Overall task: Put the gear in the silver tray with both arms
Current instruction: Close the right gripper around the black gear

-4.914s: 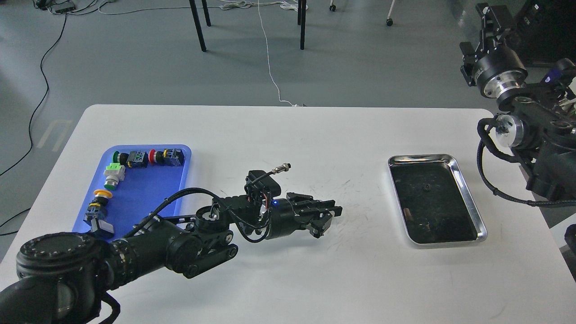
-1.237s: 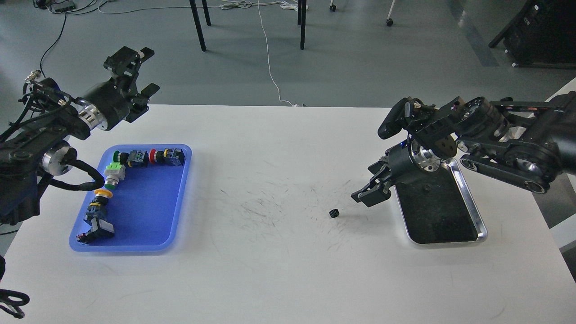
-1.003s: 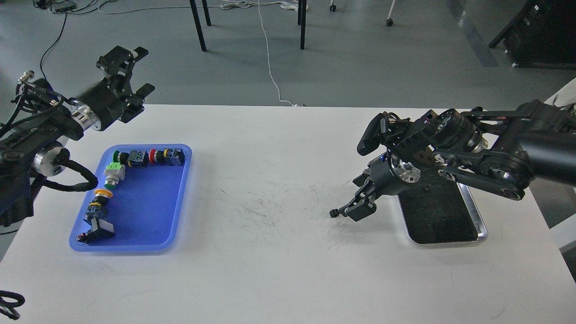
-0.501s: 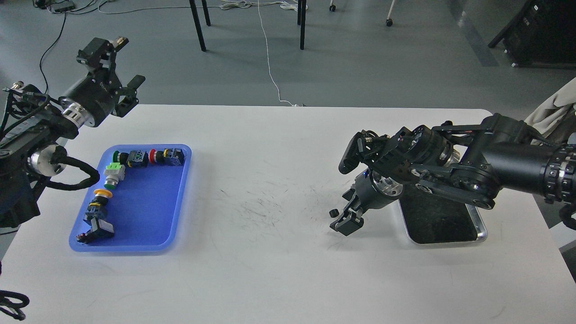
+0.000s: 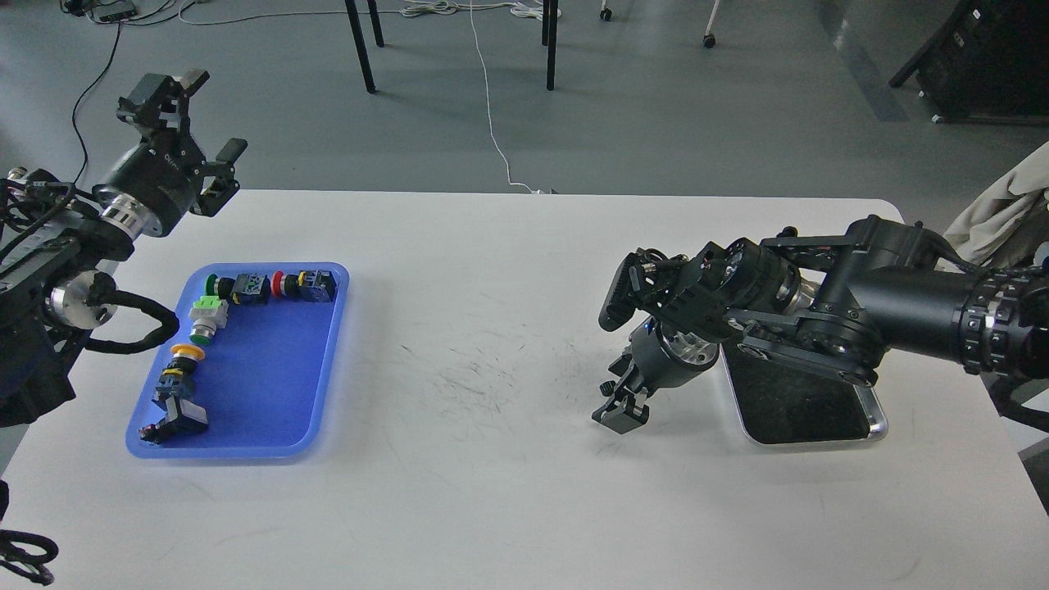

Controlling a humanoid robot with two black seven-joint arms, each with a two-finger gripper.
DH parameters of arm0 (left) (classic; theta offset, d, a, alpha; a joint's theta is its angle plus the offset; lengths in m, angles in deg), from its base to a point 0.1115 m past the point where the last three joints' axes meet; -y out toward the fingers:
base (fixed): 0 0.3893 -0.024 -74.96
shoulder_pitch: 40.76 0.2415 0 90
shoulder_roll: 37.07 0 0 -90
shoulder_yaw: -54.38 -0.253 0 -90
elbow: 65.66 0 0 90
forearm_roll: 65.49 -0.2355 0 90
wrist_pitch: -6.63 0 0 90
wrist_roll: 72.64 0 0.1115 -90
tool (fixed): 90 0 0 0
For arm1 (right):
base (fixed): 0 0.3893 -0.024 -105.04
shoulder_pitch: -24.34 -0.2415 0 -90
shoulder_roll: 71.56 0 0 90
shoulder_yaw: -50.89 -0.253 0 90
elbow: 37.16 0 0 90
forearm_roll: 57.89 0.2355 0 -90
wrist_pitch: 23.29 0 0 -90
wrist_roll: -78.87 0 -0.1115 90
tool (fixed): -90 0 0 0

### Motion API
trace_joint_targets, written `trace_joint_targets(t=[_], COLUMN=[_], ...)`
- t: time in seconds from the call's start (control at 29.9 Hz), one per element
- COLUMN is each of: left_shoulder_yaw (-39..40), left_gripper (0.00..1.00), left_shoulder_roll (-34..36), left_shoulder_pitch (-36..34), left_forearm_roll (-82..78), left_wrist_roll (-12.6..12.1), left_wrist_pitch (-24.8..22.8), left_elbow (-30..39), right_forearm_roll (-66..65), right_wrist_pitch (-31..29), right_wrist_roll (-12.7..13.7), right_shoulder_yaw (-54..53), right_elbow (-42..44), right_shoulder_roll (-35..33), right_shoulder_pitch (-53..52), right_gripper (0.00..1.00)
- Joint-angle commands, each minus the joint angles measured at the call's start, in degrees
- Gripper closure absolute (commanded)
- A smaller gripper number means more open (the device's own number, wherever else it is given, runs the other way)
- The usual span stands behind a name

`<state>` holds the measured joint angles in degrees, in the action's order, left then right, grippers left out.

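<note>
The small black gear [image 5: 606, 386] lies on the white table, left of the silver tray [image 5: 878, 423]. My right arm reaches over the tray and hides its left and far parts. My right gripper [image 5: 615, 403] points down at the table with its fingers apart. Its tips are right beside the gear, and I cannot tell whether the gear is between them. My left gripper [image 5: 199, 120] is open and empty, raised high above the table's far left corner.
A blue plastic tray [image 5: 315, 410] on the left holds several push-button switches along its far and left sides. The table [image 5: 492, 492] is scuffed in the middle. Chair legs and cables are on the floor behind it.
My left arm left the table middle, leaving the gear there, and rose to the far left. My right arm came down over the silver tray, its gripper reaching the gear.
</note>
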<state>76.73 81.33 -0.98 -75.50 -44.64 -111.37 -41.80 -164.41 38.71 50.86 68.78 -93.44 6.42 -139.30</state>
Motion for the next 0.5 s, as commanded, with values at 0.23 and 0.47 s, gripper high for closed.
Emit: trace_joint_targets(t=[0.23,0.47], left_shoulder_yaw=[0.1,0.1], left_gripper=[0.02,0.02], left_shoulder_roll=[0.2,0.1], left_shoulder_pitch=[0.0,0.3], left_forearm_roll=[0.0,0.1], left_wrist_roll=[0.0,0.0], left_wrist_pitch=[0.0,0.0], left_elbow=[0.0,0.0], right_forearm_roll=[-0.8,-0.8], right_wrist_pitch=[0.0,0.3], right_wrist_roll=[0.0,0.0], right_shoulder_yaw=[2.0,1.9], right_elbow=[1.3,1.8], right_shoulder_roll=[0.2,0.3], right_shoulder_pitch=[0.1,0.3], right_gripper=[0.44,0.49])
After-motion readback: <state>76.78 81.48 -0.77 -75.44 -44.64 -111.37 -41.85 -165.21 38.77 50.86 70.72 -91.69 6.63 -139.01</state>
